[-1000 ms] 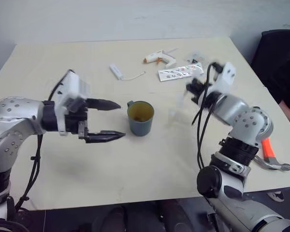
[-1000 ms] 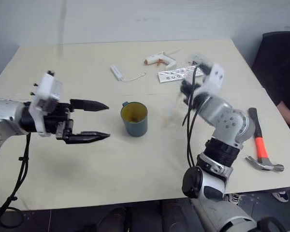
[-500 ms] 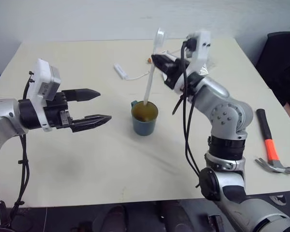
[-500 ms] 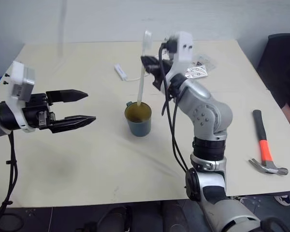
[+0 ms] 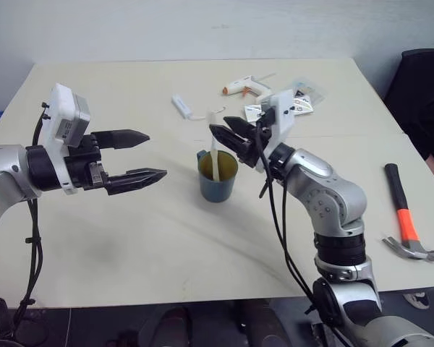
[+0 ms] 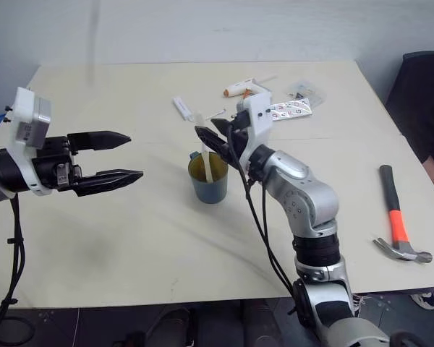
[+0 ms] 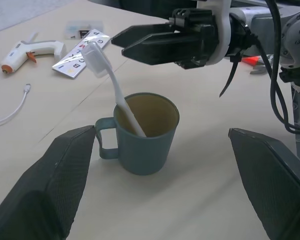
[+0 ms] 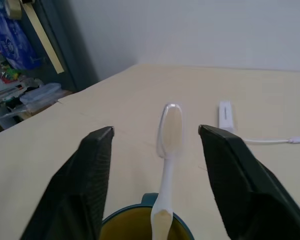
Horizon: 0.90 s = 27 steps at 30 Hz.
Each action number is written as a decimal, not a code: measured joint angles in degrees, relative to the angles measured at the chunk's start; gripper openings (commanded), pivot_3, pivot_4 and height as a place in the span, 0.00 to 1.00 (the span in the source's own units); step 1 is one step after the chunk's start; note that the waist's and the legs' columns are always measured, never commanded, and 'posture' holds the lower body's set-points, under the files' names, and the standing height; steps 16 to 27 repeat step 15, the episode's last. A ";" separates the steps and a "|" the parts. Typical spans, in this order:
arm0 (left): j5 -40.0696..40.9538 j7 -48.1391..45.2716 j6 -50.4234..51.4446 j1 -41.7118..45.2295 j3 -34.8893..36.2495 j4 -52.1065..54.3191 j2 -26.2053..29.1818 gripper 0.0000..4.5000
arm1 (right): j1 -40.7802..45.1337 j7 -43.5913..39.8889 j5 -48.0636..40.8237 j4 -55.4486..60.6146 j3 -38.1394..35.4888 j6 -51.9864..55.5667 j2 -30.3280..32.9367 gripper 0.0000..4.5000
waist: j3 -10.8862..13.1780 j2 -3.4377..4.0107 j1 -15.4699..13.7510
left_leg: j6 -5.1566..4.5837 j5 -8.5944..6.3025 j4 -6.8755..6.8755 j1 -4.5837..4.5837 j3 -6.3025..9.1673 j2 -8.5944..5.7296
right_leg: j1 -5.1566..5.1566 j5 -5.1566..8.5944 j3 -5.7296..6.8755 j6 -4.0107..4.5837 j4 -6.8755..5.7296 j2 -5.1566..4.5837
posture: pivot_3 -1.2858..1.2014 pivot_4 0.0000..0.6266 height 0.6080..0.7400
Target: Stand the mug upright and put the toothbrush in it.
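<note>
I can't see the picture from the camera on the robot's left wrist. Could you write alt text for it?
A teal mug stands upright on a pale table, with a white toothbrush leaning in it, head up. Just beyond it the right gripper hovers with its black fingers apart, off the brush. The left gripper has wide-open fingers either side of the mug, and a white glue gun lies further back.

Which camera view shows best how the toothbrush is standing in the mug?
The left wrist view: the toothbrush leans inside the upright mug, head up. The right wrist view shows its head and neck; the eye views show it small, beside the right gripper.
</note>
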<state>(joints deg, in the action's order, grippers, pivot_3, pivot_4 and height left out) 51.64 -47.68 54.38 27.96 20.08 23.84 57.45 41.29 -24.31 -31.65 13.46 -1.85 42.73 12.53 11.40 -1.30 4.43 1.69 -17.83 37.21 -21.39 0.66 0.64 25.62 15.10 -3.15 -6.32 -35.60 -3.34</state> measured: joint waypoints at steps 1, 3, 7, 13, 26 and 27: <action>-0.01 -0.11 -0.03 0.18 -0.17 -0.08 0.00 1.00 | 0.08 -1.31 -1.46 0.80 -1.26 0.67 2.73 0.87 | 0.00 0.00 -0.13 | 0.00 0.00 0.00 0.00 0.00 -0.01 | 0.00 0.00 0.00 0.00 0.01 -0.01 | 0.52 0.24 1.00; -0.12 -0.61 -0.19 0.39 -0.39 -0.42 0.04 1.00 | 0.79 -5.17 -3.92 1.24 -4.21 2.56 9.46 0.94 | 0.01 0.00 -0.50 | 0.00 0.00 0.00 -0.01 -0.02 -0.06 | -0.03 -0.01 0.02 -0.02 0.08 -0.01 | 0.52 0.24 1.00; -0.65 -3.04 -1.09 0.73 -1.11 -2.69 1.30 1.00 | 1.47 -25.98 -8.79 0.61 -6.48 5.30 32.38 0.94 | 0.11 0.09 -1.47 | -0.09 -0.05 -0.03 -0.02 -0.25 -0.01 | -0.13 0.00 0.13 -0.03 0.55 0.12 | 0.52 0.24 1.00; -2.67 -8.75 -4.51 0.81 -2.58 -4.79 3.88 1.00 | -2.32 -48.50 -4.91 -7.07 -2.44 -1.55 47.86 0.94 | 0.12 -0.03 -1.04 | -0.20 -0.11 0.05 0.17 -0.92 0.15 | -0.18 0.00 -0.23 -0.02 0.52 0.29 | 0.52 0.24 1.00; -2.88 -10.24 -5.48 0.82 -3.10 -5.06 4.09 1.00 | -2.31 -48.55 -3.89 -9.64 -2.36 -1.71 47.42 0.94 | 0.13 -0.03 -0.87 | -0.19 -0.11 0.18 0.24 -1.03 0.16 | -0.16 0.00 -0.33 -0.03 0.37 0.31 | 0.52 0.24 1.00; -2.88 -10.24 -5.48 0.82 -3.10 -5.06 4.09 1.00 | -2.31 -48.55 -3.89 -9.64 -2.36 -1.71 47.42 0.94 | 0.13 -0.03 -0.87 | -0.19 -0.11 0.18 0.24 -1.03 0.16 | -0.16 0.00 -0.33 -0.03 0.37 0.31 | 0.52 0.24 1.00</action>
